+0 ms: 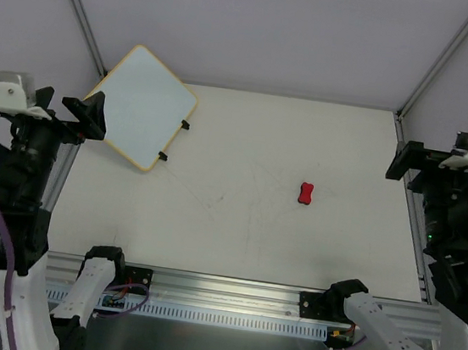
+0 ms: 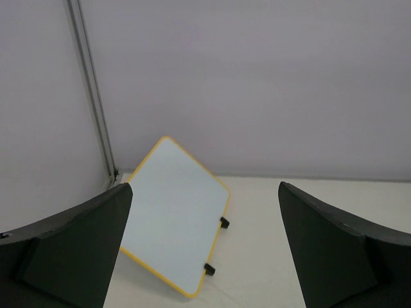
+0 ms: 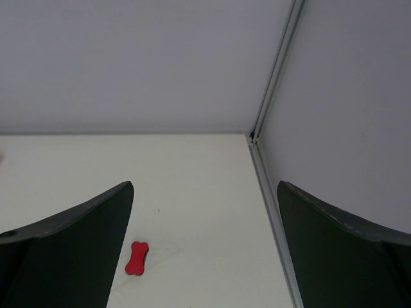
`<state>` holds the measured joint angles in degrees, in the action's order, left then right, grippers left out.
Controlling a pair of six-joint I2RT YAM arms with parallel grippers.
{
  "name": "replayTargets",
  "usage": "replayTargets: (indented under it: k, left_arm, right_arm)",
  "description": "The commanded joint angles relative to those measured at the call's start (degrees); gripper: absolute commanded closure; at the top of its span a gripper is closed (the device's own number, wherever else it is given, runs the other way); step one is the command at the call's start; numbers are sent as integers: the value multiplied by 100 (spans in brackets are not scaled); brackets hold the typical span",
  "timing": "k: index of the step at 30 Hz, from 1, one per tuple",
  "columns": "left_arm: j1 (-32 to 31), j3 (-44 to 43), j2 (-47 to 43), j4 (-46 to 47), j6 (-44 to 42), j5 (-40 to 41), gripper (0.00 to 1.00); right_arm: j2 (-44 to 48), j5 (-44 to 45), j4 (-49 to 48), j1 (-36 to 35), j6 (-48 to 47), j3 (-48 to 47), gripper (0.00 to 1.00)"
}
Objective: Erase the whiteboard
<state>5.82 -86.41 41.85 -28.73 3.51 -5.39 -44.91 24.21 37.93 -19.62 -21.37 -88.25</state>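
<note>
Both pincers, left gripper (image 2: pixel 204 250) and right gripper (image 3: pixel 204 247), hang wide open and empty, the yellow-framed whiteboard (image 1: pixel 144 104) showing blank at the far-left corner and the red bone-shaped eraser (image 1: pixel 305 193) lying well apart mid-table, so any wipe should press flat.

The whiteboard (image 1: pixel 143 106) lies on the worktop (image 1: pixel 236 226) at its far left corner, turned askew. The eraser (image 1: pixel 305 193) lies well to the right of the whiteboard and nearer the arms. The left pincer (image 1: pixel 88 114) hangs just left of the whiteboard; the right pincer (image 1: pixel 405 160) far to its right, past the eraser.
</note>
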Motion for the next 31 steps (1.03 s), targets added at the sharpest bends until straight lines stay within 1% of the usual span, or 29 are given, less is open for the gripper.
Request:
replayTargets:
  k: [1, 6, 11, 14, 15, 17, 21, 31]
  left_arm:
    - [-169, -620, -115, -370, 53, 73, 1]
    - [-406, -1044, -282, -414, 10, 275, 1]
    - [-547, -1185, -431, -432, -78, 504, 1]
    - [-556, -1273, -476, -432, -297, 801, 1]
    - [-713, -1273, -502, -432, -298, 1011, 1]
    - [-784, -1264, -572, -423, -298, 1162, 1]
    - [-828, -1326, -651, -423, -439, 1163, 1]
    - [-899, -1247, -730, -423, -483, 1312, 1]
  right_arm:
    - [166, 374, 276, 37, -692, -631, 1]
    - [456, 506, 224, 37, -957, -1001, 1]
    - [684, 471, 188, 37, -1115, -1002, 1]
    - [755, 454, 101, 46, -1168, -966, 1]
    - [773, 419, 65, 37, -1194, -975, 1]
    - [773, 357, 48, 37, -1186, -984, 1]
    - [773, 304, 30, 37, -1168, -966, 1]
    - [773, 146, -40, 37, -1089, -931, 1]
